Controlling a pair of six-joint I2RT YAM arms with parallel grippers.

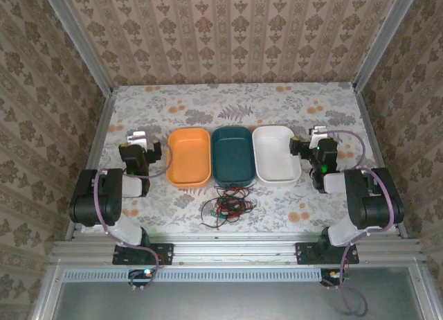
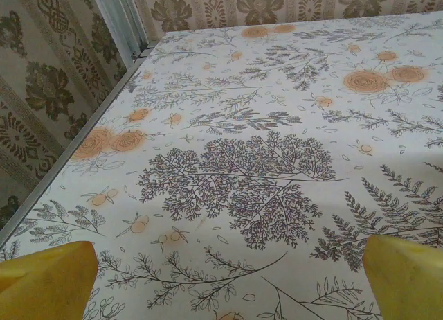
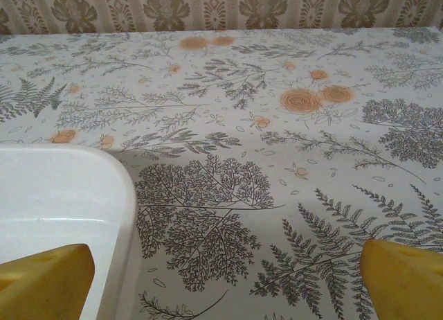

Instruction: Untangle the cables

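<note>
Lying tangled from above, cables point(image 1: 226, 208); from right wrist, white bin point(image 3: 62, 195).

Spread fully wide, both sides: left fingers point(image 2: 43, 284), right fingers point(image 3: 41, 284).

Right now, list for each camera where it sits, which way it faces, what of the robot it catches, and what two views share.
Top external: above and behind the bases, looking down at the table and cables; both arms, left gripper, right gripper.
Left wrist: at the left gripper, facing the table's far left edge; its yellow fingers.
Right wrist: at the right gripper, facing the far wall; its yellow fingers.
Shared: the white tray in top and right wrist views.
</note>
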